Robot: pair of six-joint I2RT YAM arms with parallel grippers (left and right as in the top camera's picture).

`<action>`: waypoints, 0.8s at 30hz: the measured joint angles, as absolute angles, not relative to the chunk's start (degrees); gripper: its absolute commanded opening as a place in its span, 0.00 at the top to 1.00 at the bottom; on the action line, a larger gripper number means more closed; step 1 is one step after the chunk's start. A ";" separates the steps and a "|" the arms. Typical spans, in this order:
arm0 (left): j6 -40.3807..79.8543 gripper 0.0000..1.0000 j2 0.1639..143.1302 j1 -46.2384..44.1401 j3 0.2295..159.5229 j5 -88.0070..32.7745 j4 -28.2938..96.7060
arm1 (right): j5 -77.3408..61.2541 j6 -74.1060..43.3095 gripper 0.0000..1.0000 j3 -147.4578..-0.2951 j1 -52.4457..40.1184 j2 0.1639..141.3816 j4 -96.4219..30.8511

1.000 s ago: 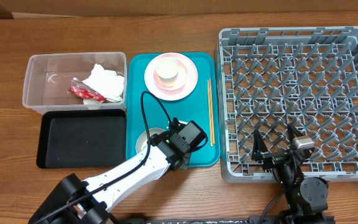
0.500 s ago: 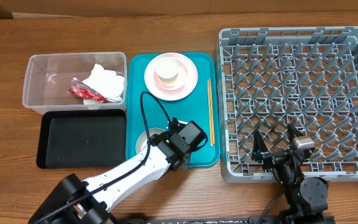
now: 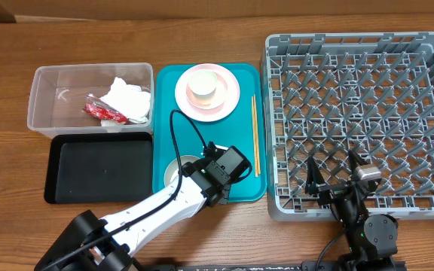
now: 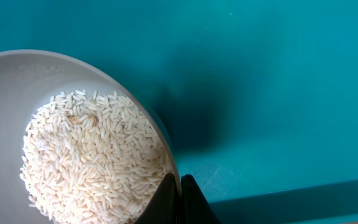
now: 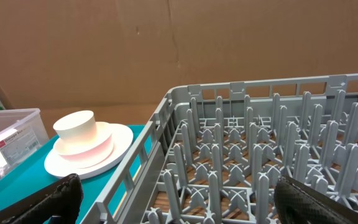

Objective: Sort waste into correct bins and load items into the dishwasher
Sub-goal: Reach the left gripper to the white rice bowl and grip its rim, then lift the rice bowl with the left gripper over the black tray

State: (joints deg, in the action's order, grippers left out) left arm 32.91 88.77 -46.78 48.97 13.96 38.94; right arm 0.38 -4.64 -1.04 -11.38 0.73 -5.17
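Observation:
My left gripper [image 4: 179, 200] is shut on the rim of a whitish bowl [image 4: 17, 87] that holds loose white rice [image 4: 92, 155]; the bowl [image 3: 178, 167] sits at the front left of the teal tray [image 3: 239, 177]. A pink plate [image 3: 230, 94] with a small white cup [image 3: 205, 86] on it sits at the tray's back; it also shows in the right wrist view [image 5: 89, 152]. Chopsticks [image 3: 255, 135] lie along the tray's right side. The clear tub [image 3: 51, 98] holds white tissue [image 3: 126, 98] and a red wrapper [image 3: 100, 113]. My right gripper [image 3: 331, 172] is open over the grey dish rack [image 3: 360, 113] front edge.
The black tray [image 3: 100, 169] lies in front of the clear tub, left of the teal tray. The rack's upright pegs [image 5: 260, 155] fill the lower right of the right wrist view. A brown cardboard wall [image 5: 166, 43] stands behind the table.

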 measured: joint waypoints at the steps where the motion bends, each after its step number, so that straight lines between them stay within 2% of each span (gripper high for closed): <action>1: 32.91 0.96 88.77 -46.78 48.97 13.98 38.96 | 0.38 -4.64 0.00 -1.04 -11.40 0.73 -5.19; 9: 32.91 0.96 88.77 -46.78 49.39 14.00 40.32 | 0.38 -4.64 0.00 -1.04 -11.40 0.73 -5.17; 19: 32.88 0.96 88.92 -46.30 60.05 11.99 52.49 | 0.38 -4.64 0.00 -1.04 -11.40 0.73 -5.13; 24: 31.35 0.96 88.92 -40.97 66.78 5.76 57.93 | 0.38 -4.62 0.00 -1.04 -11.40 0.73 -5.15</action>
